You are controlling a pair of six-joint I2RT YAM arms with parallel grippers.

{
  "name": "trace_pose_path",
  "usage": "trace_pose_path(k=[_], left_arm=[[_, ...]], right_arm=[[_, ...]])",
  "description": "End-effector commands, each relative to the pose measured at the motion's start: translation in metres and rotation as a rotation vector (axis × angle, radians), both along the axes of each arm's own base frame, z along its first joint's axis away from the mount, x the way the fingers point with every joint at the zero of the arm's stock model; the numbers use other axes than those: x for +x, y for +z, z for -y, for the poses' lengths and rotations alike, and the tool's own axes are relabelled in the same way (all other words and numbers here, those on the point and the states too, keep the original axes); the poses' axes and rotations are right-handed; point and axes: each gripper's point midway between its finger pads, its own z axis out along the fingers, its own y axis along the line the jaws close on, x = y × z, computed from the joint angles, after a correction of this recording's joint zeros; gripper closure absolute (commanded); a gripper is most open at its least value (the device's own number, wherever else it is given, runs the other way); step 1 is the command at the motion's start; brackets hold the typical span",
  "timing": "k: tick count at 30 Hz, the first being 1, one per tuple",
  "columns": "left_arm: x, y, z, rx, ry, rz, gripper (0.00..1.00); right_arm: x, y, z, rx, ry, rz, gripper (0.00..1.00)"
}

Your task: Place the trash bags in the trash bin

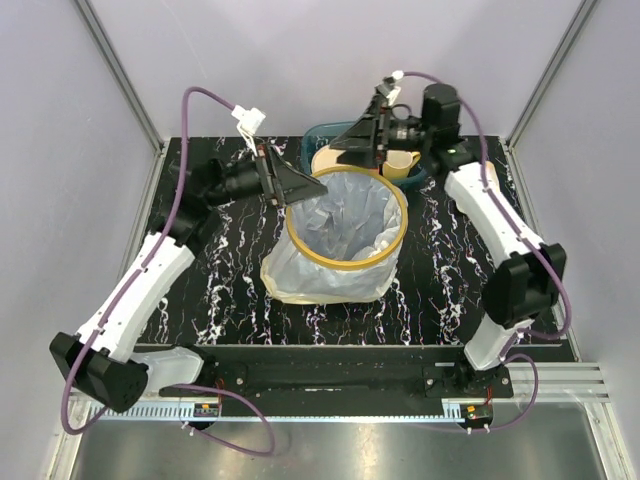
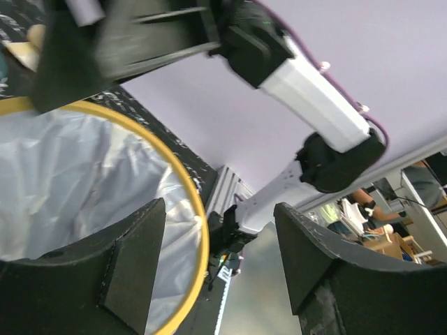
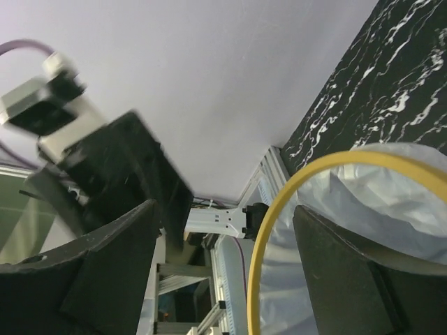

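1. the trash bin (image 1: 340,266) stands in the middle of the black marbled table (image 1: 220,290), and the large sack (image 1: 345,215) already lines it: the film hangs down inside and spills over the outer wall under the yellow rim ring (image 1: 403,215)
2. my left gripper (image 1: 288,190) hangs at about 10 o'clock of the ring, jaws apart with nothing between them; in the left wrist view the ring curves past one finger (image 2: 119,272), and i cannot tell whether it touches
3. my right gripper (image 1: 352,138) hovers at about 12 o'clock of the ring, jaws wide and empty; in the right wrist view the ring shows in the gap between the fingers, not pinched
4. i judge the step in hand to be the end of seating the sack, with both hands off the film
5. a pale roll lies at about 3 o'clock of the bin, behind my right arm; it may be the small bundle of bags, though i cannot be sure
6. if it is, the next move calls for lifting my right gripper clear of the ring, swinging it to 3 o'clock, closing firmly on the thin film and carrying it over the open mouth
7. my left gripper should keep out of the mouth, my right one minding the teal basket (image 1: 318,131) and yellow mug (image 1: 400,165) close behind it
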Motion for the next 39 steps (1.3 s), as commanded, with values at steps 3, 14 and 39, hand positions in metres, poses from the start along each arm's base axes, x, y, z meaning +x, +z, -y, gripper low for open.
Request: trace_pose_path(k=[3, 14, 39], left_arm=[[0.028, -0.023, -0.035, 0.068, 0.054, -0.034, 0.35], [0.049, -0.103, -0.037, 0.108, 0.083, -0.236, 0.37], [0.07, 0.007, -0.159, 0.324, 0.399, 0.056, 0.01]], right_arm=[[-0.046, 0.008, 0.05, -0.036, 0.008, 0.053, 0.13], [-0.064, -0.056, 0.058, -0.082, 0.037, -0.062, 0.13], [-0.062, 0.07, 0.133, -0.153, -0.24, 0.38, 0.0]])
